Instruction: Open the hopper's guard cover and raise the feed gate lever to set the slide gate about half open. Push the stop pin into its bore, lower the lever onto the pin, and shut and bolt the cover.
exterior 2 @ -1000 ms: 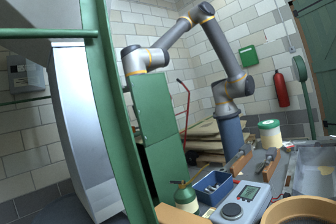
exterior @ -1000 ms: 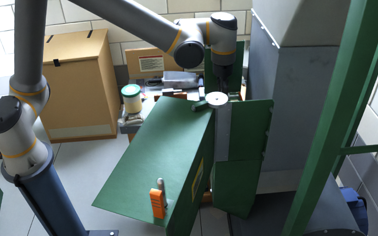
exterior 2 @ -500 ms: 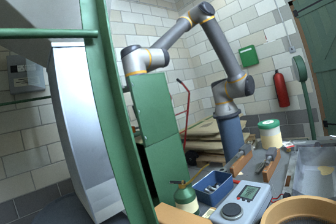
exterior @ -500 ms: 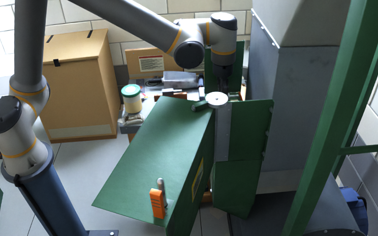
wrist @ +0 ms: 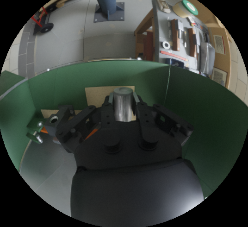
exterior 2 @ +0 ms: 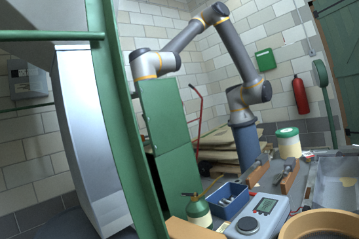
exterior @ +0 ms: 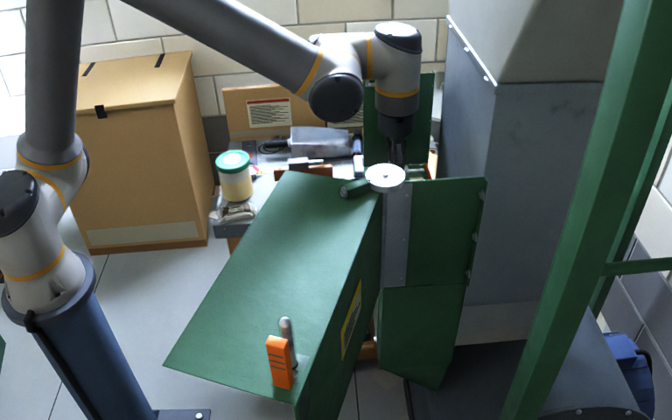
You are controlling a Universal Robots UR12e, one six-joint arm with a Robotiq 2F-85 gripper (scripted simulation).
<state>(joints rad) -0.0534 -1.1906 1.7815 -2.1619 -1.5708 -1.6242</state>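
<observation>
My gripper [wrist: 123, 105] reaches down inside the guard enclosure, closed around a grey steel cylinder, the grip of the feed gate lever, which stands between the fingers. In the side camera the gripper [exterior: 395, 151] sits just behind the round steel hinge cap [exterior: 385, 177]. The green guard cover [exterior: 282, 276] is swung wide open toward the room. Its orange bolt handle [exterior: 280, 361] and grey bolt rod sit near its free edge. A dark block with a round bore [wrist: 54, 119] lies to the left of the gripper, next to green hinge lugs [wrist: 35, 130]. The lever is partly hidden.
The green enclosure walls [wrist: 199, 108] close in around the gripper on three sides. The grey hopper body [exterior: 527, 177] rises to the right. A workbench [wrist: 185, 43] with tools stands beyond the wall. The green frame post [exterior: 590, 218] crosses the foreground.
</observation>
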